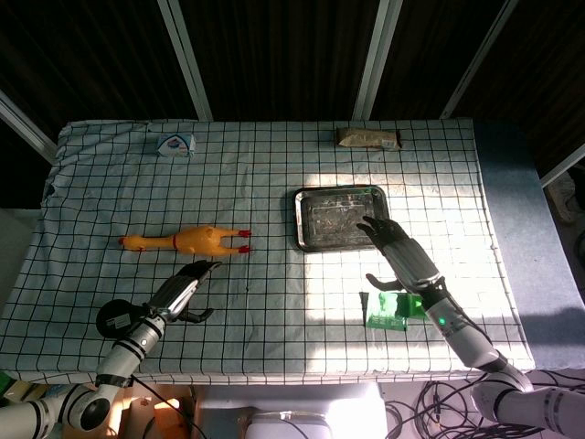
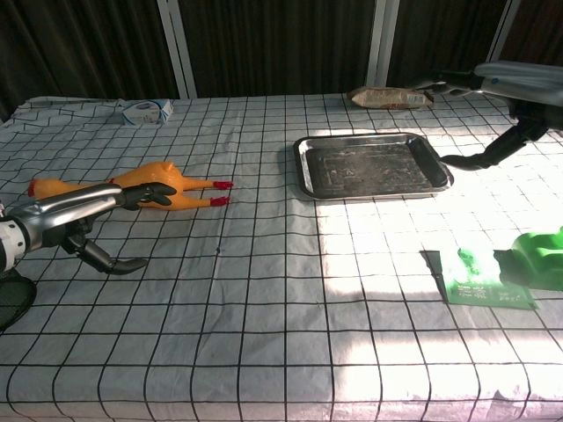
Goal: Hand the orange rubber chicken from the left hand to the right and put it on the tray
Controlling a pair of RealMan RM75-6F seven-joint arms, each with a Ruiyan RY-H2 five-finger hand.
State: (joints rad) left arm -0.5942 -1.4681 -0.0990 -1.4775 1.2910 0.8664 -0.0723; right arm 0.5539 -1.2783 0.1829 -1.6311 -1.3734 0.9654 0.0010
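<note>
The orange rubber chicken (image 1: 192, 240) lies flat on the checked cloth at the left, head to the left and red feet pointing right; it also shows in the chest view (image 2: 171, 182). My left hand (image 1: 186, 290) hovers just in front of it, fingers stretched toward it and apart, holding nothing; its fingertips (image 2: 149, 192) overlap the chicken's body in the chest view. The metal tray (image 1: 334, 219) sits right of centre and holds nothing. My right hand (image 1: 403, 257) is open above the tray's near right corner, also seen in the chest view (image 2: 515, 97).
A green packet (image 1: 388, 315) lies under my right forearm near the front edge. A small white box (image 1: 174, 144) sits at the back left and a brown packet (image 1: 368, 137) at the back behind the tray. A round black object (image 1: 116, 318) lies beside my left wrist.
</note>
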